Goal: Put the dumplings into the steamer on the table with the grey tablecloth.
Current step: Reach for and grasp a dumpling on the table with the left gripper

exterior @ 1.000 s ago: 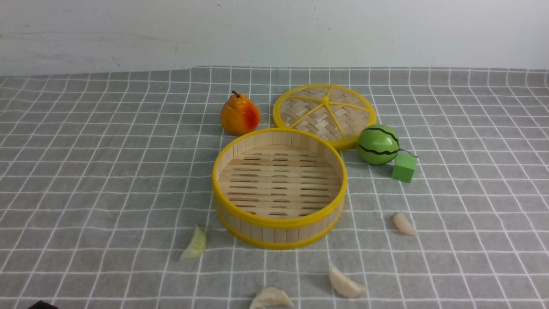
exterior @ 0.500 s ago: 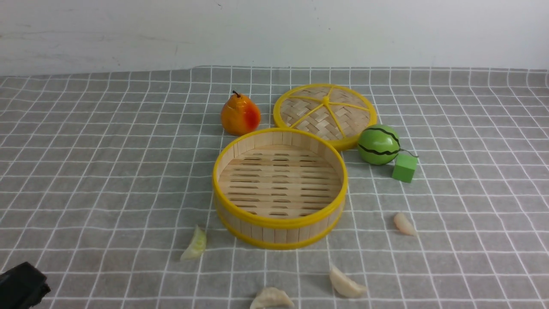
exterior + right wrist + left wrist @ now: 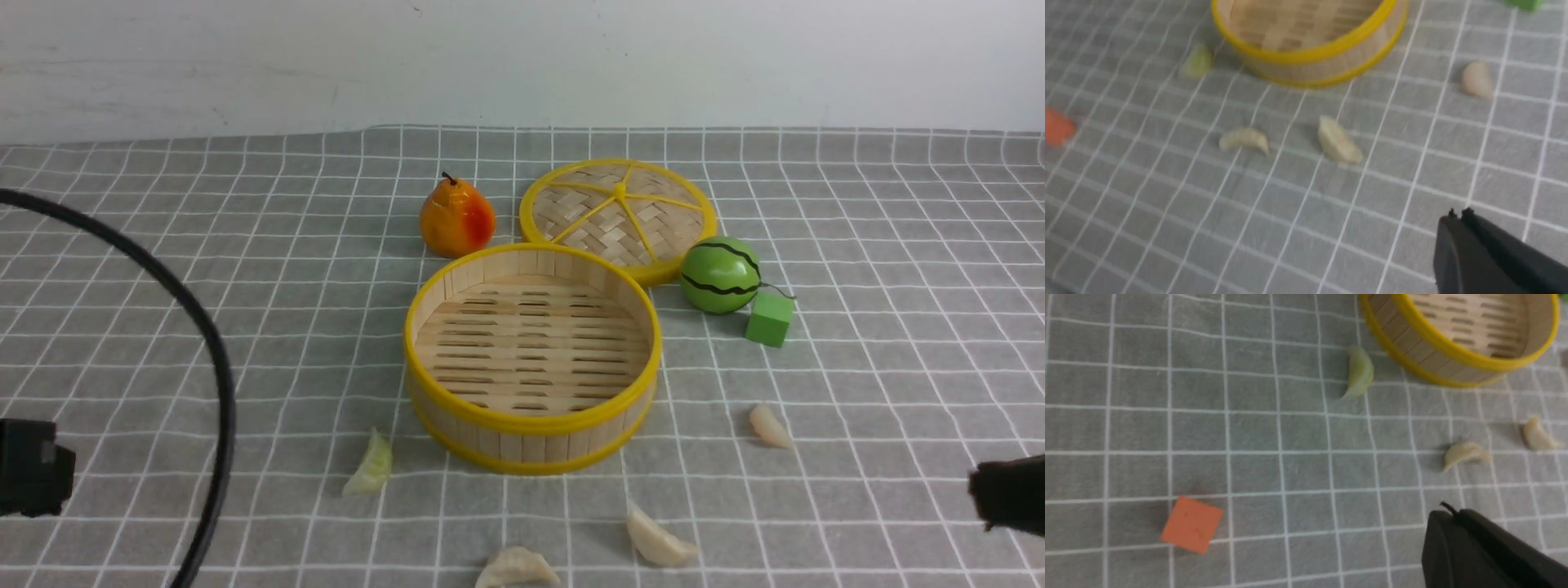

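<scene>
Lying loose on the grey tablecloth point(image 3: 163, 269) of the desk point(image 3: 898, 229), none of the dumplings point(image 3: 657, 539) has reached the empty steamer point(image 3: 531, 445). A greenish dumpling point(image 3: 371, 465) sits at the steamer's 7 o'clock, near its wall. A front dumpling point(image 3: 516, 569) lies at 6 o'clock, its neighbour at 5, and a far-right dumpling point(image 3: 769, 426) at 4.

The left gripper point(image 3: 1453, 512) and the right gripper point(image 3: 1459, 214) hang at the scene's edges. Both appear closed, fingertips together, and hold nothing.

The trouble ahead is likely to be slip. The pieces are small, glossy, pleated crescents, pale cream apart from the green one, and a pinch on a curved flank could shoot one across the cloth. A low approach might also snag the slightly wrinkled fabric. A finger reaching for the greenish dumpling could nudge the basket. If both arms go for the pair at 5 and 6 o'clock, they risk crowding each other.

The steamer itself is round, with bamboo slats, yellow rims and a slotted floor.
</scene>
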### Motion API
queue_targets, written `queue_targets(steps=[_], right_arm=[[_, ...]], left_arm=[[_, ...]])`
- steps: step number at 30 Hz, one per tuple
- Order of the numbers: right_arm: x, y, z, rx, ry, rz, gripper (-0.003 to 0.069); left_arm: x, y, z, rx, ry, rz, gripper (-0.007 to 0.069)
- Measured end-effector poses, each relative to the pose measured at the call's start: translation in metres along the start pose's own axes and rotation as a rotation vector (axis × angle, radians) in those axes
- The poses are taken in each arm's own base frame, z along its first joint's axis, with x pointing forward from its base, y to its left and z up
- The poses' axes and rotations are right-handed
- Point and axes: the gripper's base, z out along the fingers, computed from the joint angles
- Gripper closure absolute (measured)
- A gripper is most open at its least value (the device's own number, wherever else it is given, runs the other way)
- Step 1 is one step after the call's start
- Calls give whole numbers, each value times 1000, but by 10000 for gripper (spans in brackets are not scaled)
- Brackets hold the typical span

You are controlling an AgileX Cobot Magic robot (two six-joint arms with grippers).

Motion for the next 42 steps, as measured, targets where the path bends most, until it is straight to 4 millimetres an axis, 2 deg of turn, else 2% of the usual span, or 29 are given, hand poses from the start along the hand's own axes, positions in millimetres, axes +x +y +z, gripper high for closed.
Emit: queue_targets(steps=[2, 3, 5, 9, 11, 14, 17, 19, 22, 23, 25, 29, 35, 38, 42], right_arm=[[-4, 14, 21, -57, 173, -141, 673], [-4, 15, 22, -59, 182, -152, 673], [0, 29, 42, -84, 327, -266, 673], [7, 44, 60, -86, 425, -386, 673], [9, 51, 64, -97, 424, -425, 673], [6, 55, 65, -105, 383, -440, 673], [5, 56, 66, -105, 368, -442, 673], [5, 56, 66, -105, 367, -442, 673], [5, 56, 66, -105, 367, -442, 673], [5, 56, 66, -105, 367, -442, 673], [5, 56, 66, -105, 367, -442, 672], [5, 56, 66, -104, 365, -442, 671], [3, 56, 67, -99, 342, -421, 671], [1, 57, 67, -97, 328, -415, 671], [1, 57, 67, -97, 321, -415, 670]], left_arm=[[-12, -3, 16, -28, 151, 29, 638], [-13, -3, 18, -29, 160, 31, 638], [-26, -8, 43, -32, 261, 87, 638], [-35, -23, 81, -4, 351, 242, 574], [-37, -33, 99, 9, 377, 293, 487], [-42, -45, 131, 11, 391, 330, 312], [-49, -51, 160, -13, 386, 338, 160], [-54, -51, 181, -40, 391, 342, 93], [-59, -50, 205, -70, 413, 358, 57], [-61, -50, 219, -81, 426, 366, 53], [-62, -50, 232, -87, 435, 362, 53], [-64, -49, 273, -98, 480, 360, 69], [-63, -48, 304, -110, 516, 359, 125], [-64, -48, 306, -122, 516, 345, 214], [-64, -47, 304, -135, 526, 328, 425]])
